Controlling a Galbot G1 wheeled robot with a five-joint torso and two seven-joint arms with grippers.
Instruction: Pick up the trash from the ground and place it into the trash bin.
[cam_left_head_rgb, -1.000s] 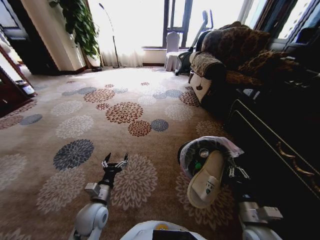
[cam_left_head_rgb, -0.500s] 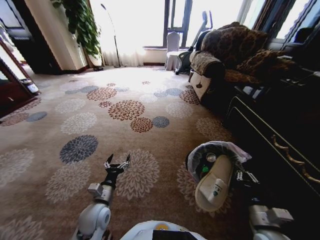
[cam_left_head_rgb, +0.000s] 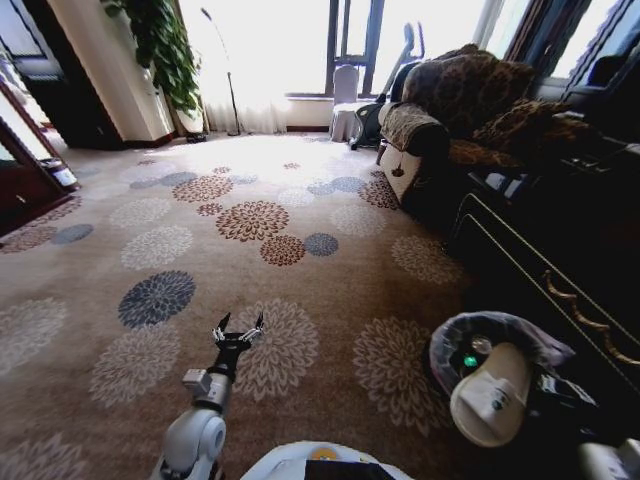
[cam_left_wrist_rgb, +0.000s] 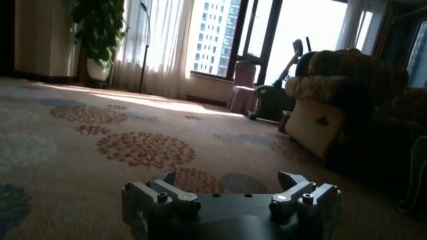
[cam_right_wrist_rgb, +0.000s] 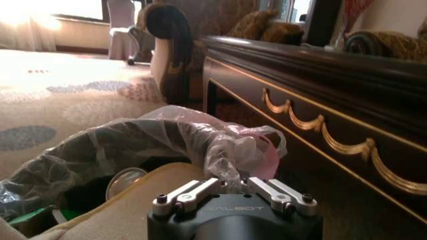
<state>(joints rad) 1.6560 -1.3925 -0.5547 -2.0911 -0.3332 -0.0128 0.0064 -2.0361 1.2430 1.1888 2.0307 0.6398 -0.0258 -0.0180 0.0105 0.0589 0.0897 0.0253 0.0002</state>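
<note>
The trash bin (cam_left_head_rgb: 455, 345), a black bucket with a crinkled clear liner (cam_right_wrist_rgb: 200, 135), is being carried by my right gripper at the lower right, next to the dark cabinet. A white slipper (cam_left_head_rgb: 490, 398) lies across its mouth. Inside I see a green wrapper (cam_left_head_rgb: 468, 360) and a shiny round lid (cam_right_wrist_rgb: 124, 181). My right gripper (cam_right_wrist_rgb: 230, 181) is shut on the liner at the bin's rim, and in the head view it sits just right of the slipper (cam_left_head_rgb: 548, 385). My left gripper (cam_left_head_rgb: 238, 328) hangs open over bare carpet, holding nothing, well left of the bin.
A dark cabinet with gold trim (cam_left_head_rgb: 560, 290) runs along the right, close behind the bin. A patterned sofa (cam_left_head_rgb: 450, 110) stands beyond it. Open flowered carpet (cam_left_head_rgb: 200, 230) stretches ahead and to the left, up to a potted plant (cam_left_head_rgb: 160, 45).
The bin, with the slipper on it and my right gripper at its rim, has shifted to the right and nearer to me. The left gripper has barely moved.
</note>
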